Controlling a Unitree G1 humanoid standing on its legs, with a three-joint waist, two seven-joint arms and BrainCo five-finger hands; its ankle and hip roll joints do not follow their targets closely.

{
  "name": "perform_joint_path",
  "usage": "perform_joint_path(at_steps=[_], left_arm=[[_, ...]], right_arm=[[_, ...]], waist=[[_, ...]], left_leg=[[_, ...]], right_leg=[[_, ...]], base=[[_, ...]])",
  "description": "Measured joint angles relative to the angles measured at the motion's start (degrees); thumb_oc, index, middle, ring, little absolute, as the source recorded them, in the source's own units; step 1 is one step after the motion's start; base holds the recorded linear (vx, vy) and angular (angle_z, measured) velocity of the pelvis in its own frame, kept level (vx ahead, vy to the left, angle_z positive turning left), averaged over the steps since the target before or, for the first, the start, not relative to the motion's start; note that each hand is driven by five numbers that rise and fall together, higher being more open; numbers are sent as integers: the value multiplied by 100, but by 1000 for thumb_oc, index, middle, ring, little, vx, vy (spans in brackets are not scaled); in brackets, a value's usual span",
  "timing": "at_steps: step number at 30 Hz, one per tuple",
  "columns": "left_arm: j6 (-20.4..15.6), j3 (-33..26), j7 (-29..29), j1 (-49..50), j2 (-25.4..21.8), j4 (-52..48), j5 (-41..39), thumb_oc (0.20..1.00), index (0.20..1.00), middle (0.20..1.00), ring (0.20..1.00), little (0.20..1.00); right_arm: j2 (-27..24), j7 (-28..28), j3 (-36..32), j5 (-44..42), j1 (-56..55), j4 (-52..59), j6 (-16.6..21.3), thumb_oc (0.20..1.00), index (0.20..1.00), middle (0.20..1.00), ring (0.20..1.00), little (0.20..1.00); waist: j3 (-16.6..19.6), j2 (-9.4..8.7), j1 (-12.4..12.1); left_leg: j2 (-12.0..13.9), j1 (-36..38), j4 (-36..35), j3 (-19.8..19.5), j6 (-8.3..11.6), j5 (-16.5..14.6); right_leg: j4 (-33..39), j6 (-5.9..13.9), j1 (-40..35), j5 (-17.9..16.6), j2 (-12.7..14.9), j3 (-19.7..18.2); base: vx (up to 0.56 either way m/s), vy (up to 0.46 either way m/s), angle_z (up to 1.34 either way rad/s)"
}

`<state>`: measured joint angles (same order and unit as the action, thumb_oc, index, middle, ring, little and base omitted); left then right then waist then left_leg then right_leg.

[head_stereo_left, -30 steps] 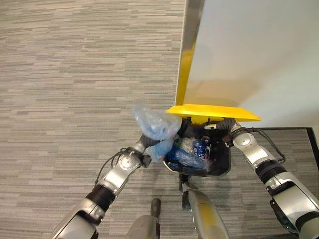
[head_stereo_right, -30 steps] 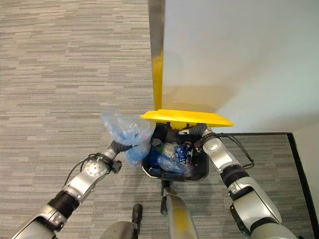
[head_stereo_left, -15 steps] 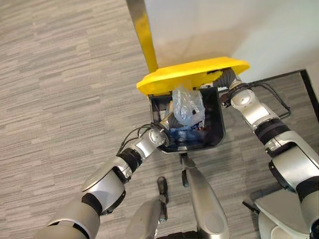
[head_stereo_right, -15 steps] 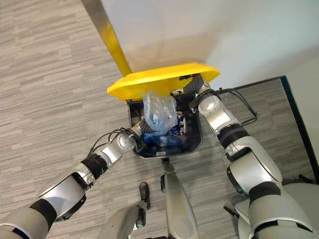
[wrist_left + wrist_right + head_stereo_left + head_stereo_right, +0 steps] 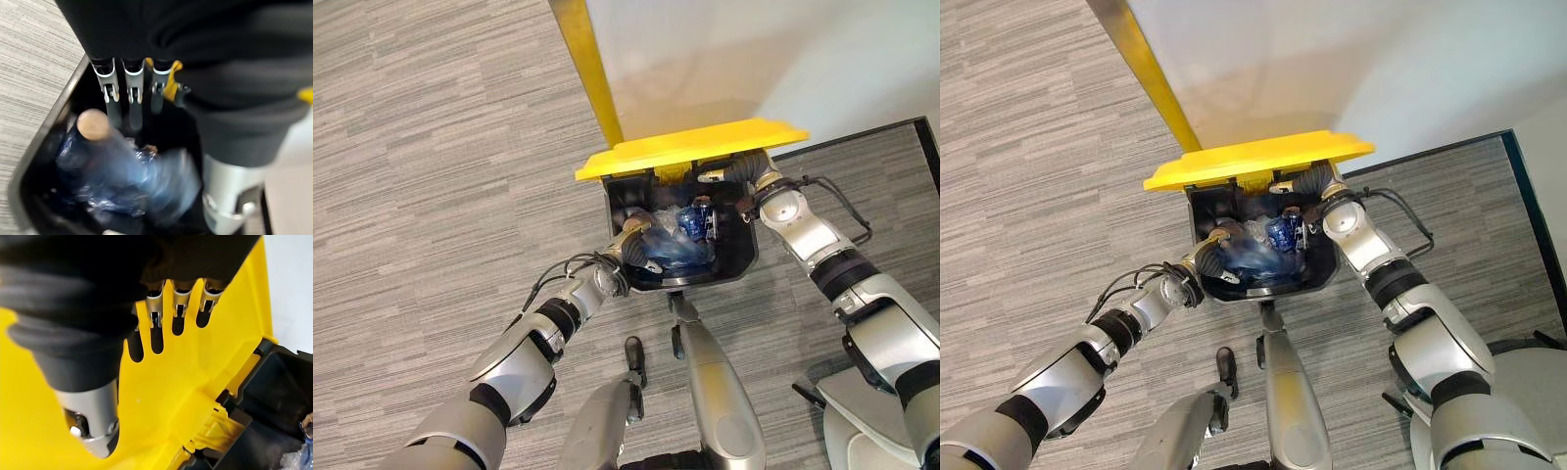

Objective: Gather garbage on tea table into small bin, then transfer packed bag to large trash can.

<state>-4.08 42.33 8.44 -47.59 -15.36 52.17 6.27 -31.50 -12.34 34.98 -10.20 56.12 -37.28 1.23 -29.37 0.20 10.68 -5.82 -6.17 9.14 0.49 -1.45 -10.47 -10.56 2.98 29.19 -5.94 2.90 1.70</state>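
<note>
Down by the carpet [image 5: 431,176], the left robot hand [image 5: 634,242] reaches into the black can [image 5: 741,262], fingers straight above the blue bag [image 5: 122,171], which lies inside among other rubbish. Beyond, the right robot hand [image 5: 166,313] presses flat, fingers straight, against the raised yellow lid [image 5: 690,147]

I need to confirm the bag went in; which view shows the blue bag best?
The left wrist view: the blue bag lies inside the black bin, just past the left hand. Both eye views show it smaller, under the yellow lid.
</note>
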Motion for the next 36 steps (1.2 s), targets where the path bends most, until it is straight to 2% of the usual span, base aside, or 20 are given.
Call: perform_joint_path(at_steps=[4, 6, 7, 9, 12, 14, 18, 19, 20, 22, 23, 24, 26, 27, 29, 30, 31, 32, 33, 36], left_arm=[[-13, -319, -17, 156, -53, -406, -8, 1000, 1000, 1000, 1000, 1000], [-26, -921, -28, 650, -177, -1050, -92, 1000, 1000, 1000, 1000, 1000], [-39, -1117, -21, 964, -307, -1180, -149, 1000, 1000, 1000, 1000, 1000], [-117, -1862, -107, 1804, -463, -2022, -398, 1000, 1000, 1000, 1000, 1000], [-119, -2103, -170, 2589, -834, -2172, -552, 1000, 1000, 1000, 1000, 1000], [-136, -2624, -267, 3590, -1041, -2258, -768, 1000, 1000, 1000, 1000, 1000], [-140, -3469, -418, 4775, -1153, -2310, -1047, 1000, 1000, 1000, 1000, 1000], [-139, -3862, -479, 5156, -1142, -2315, -1231, 1000, 1000, 1000, 1000, 1000], [-138, -4091, -503, 5378, -1125, -2315, -1269, 1000, 1000, 1000, 1000, 1000], [-100, -4323, -517, 5686, -1125, -2297, -1392, 1000, 1000, 1000, 1000, 1000], [-86, -4260, -552, 5668, -1052, -2271, -1417, 1000, 1000, 1000, 1000, 1000], [-64, -4230, -607, 5656, -1014, -2270, -1415, 1000, 1000, 1000, 1000, 1000], [-22, -4230, -626, 5621, -986, -2245, -1414, 1000, 1000, 1000, 1000, 1000], [-26, -4235, -639, 5475, -940, -2246, -1414, 1000, 1000, 1000, 1000, 1000], [-15, -4263, -637, 5485, -953, -2253, -1415, 1000, 1000, 1000, 1000, 1000], [-22, -4300, -634, 5540, -935, -2321, -1416, 1000, 1000, 1000, 1000, 1000], [-40, -4422, -608, 5771, -973, -2386, -1418, 1000, 1000, 1000, 1000, 1000], [-14, -4499, -598, 5900, -1015, -2358, -1418, 1000, 1000, 1000, 1000, 1000], [30, -4470, -596, 5892, -952, -2229, -1420, 1000, 1000, 1000, 1000, 1000], [60, -4422, -616, 5904, -906, -2216, -1418, 1000, 1000, 1000, 1000, 1000]], right_arm=[[-25, 54, -84, 13, -253, 258, 0, 1000, 1000, 1000, 1000, 1000], [-34, 135, -610, 54, -874, 785, 3, 1000, 1000, 1000, 1000, 1000], [-34, 180, -698, 79, -1275, 915, -1, 1000, 1000, 1000, 1000, 1000], [26, 283, -1302, 223, -2239, 1515, 27, 1000, 1000, 1000, 1000, 1000], [79, 393, -1447, 331, -2887, 1513, -24, 1000, 1000, 1000, 1000, 1000], [319, 493, -1782, 465, -3545, 1528, -17, 1000, 1000, 1000, 1000, 1000], [480, 700, -2108, 582, -4345, 1544, -1, 1000, 1000, 1000, 1000, 1000], [515, 806, -2427, 621, -4722, 1545, 2, 1000, 1000, 1000, 1000, 1000], [554, 862, -2634, 697, -4964, 1533, 1, 1000, 1000, 1000, 1000, 1000], [589, 916, -2783, 776, -5239, 1496, -27, 1000, 1000, 1000, 1000, 1000], [593, 977, -2865, 801, -5490, 1347, -6, 1000, 1000, 1000, 1000, 1000], [594, 1014, -2873, 802, -5557, 1279, -18, 1000, 1000, 1000, 1000, 1000], [606, 1017, -2895, 801, -5561, 1294, 2, 1000, 1000, 1000, 1000, 1000], [603, 1027, -2897, 801, -5620, 1290, -5, 1000, 1000, 1000, 1000, 1000], [675, 1037, -2920, 801, -5743, 1288, 30, 1000, 1000, 1000, 1000, 1000], [729, 1041, -2960, 802, -5901, 1290, 30, 1000, 1000, 1000, 1000, 1000], [826, 1049, -2871, 801, -6006, 1170, 40, 1000, 1000, 1000, 1000, 1000], [904, 1050, -2879, 801, -5953, 1062, 53, 1000, 1000, 1000, 1000, 1000], [890, 1032, -2912, 801, -5906, 948, 48, 1000, 1000, 1000, 1000, 1000], [838, 1037, -2933, 797, -5955, 906, 23, 1000, 1000, 1000, 1000, 1000]], waist=[[31, -45, -25], [36, -57, -94], [209, -134, -156], [309, -254, -248], [720, -419, -356], [944, -527, -415], [1144, -691, -616], [1178, -747, -684], [1176, -757, -710], [1175, -739, -715], [1232, -572, -841], [1240, -506, -860], [1255, -395, -882], [1310, -309, -932], [1377, -233, -961], [1460, -273, -989], [1690, -419, -1081], [1770, -568, -1152], [1769, -504, -1099], [1858, -456, -1027]], left_leg=[[-15, 55, 135, -4, -13, -58], [31, 203, 246, -5, -2, -134], [63, 215, 273, -15, 2, -184], [98, 332, 286, -28, 52, -226], [88, 322, 345, -43, 51, -227], [65, 523, 371, -26, -1, -249], [-100, 637, 463, 40, -98, -232], [-194, 655, 456, 90, -217, -156], [-207, 691, 450, 171, -308, -91], [-201, 736, 343, 258, -512, 73], [-78, 535, 407, 325, -597, 151], [-32, 514, 339, 307, -621, 267], [58, 441, 234, 343, -615, 439], [105, 393, 194, 346, -585, 485], [220, 344, 82, 329, -447, 617], [270, 371, -43, 365, -374, 681], [289, 389, -275, 462, -279, 790], [256, 382, -325, 587, -255, 810], [357, 360, -335, 590, -178, 857], [499, 359, -619, 577, -5, 1061]], right_leg=[[5, 17, -123, 11, 20, 12], [3, 20, -320, 8, -13, 37], [35, 123, -369, 89, -45, 35], [42, 133, -513, 100, -75, 108], [95, 95, -541, 81, -76, 117], [125, 37, -766, 23, -74, 101], [408, 272, -1020, -126, 46, 0], [512, 282, -1076, -103, 215, 191], [528, 432, -1123, -8, 360, 343], [380, 941, -1141, 241, 503, 626], [-867, 789, -693, 460, 537, 624], [-1558, 719, -635, 677, 529, 490], [-2024, 726, -999, 1010, 544, 308], [-2127, 615, -1247, 1203, 547, 142], [-2016, 750, -1709, 1394, 524, 134], [-1806, 714, -1918, 1450, 470, 123], [-873, 650, -2308, 1460, 384, 128], [-237, 480, -2522, 1306, 346, 109], [28, 345, -2619, 1067, 263, 129], [432, 200, -2706, 856, 70, 135]], base=[[-16, -14, 1], [-35, -36, -3], [-15, -38, -5], [-37, -20, 6], [-58, 3, 3], [-107, 33, -7], [-97, 59, -10], [-101, 74, -3], [-217, 103, -5], [-264, 62, -14], [-191, 25, -13], [-149, -9, -18], [-33, -67, -23], [37, -157, -22], [61, -202, -3], [24, -111, -23], [41, -114, -66], [30, -66, -65], [49, -92, -35], [61, -56, -6]])
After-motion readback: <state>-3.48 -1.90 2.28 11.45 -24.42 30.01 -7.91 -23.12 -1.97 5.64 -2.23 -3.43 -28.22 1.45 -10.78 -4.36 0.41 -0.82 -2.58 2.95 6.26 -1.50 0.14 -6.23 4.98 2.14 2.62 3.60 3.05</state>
